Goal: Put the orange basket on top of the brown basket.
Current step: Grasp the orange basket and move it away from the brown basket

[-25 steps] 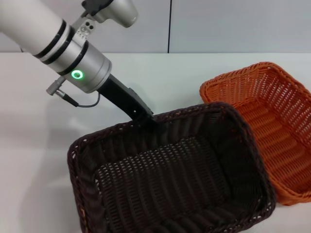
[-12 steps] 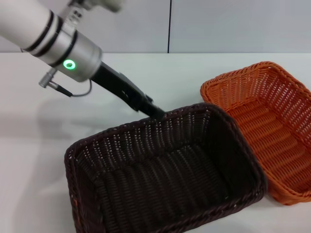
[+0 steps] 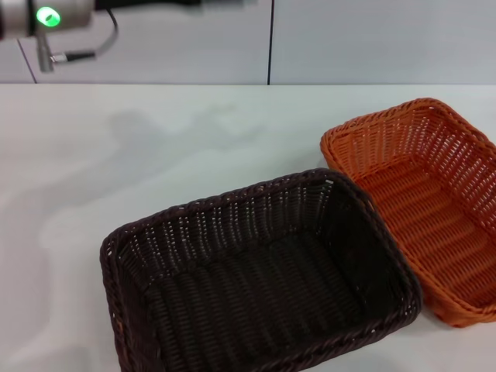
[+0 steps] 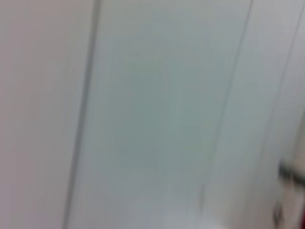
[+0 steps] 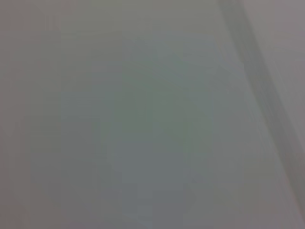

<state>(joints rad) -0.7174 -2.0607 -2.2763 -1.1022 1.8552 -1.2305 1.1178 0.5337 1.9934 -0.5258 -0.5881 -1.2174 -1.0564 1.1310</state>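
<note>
The left arm (image 3: 46, 15) has lifted away from the brown basket (image 3: 256, 279) to the worktop's far left corner; its fingers cannot be seen. The orange basket (image 3: 426, 201) sits unstacked at the right edge, touching the brown one.

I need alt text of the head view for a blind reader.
A brown basket and an orange basket sit side by side on a white table, rims touching, both empty. The left arm shows at the top left corner.

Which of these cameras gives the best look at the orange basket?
The head view: the orange basket sits on the table beside the brown basket, only its right edge cut off. Both wrist views show mostly blurred pale surfaces, no basket.
</note>
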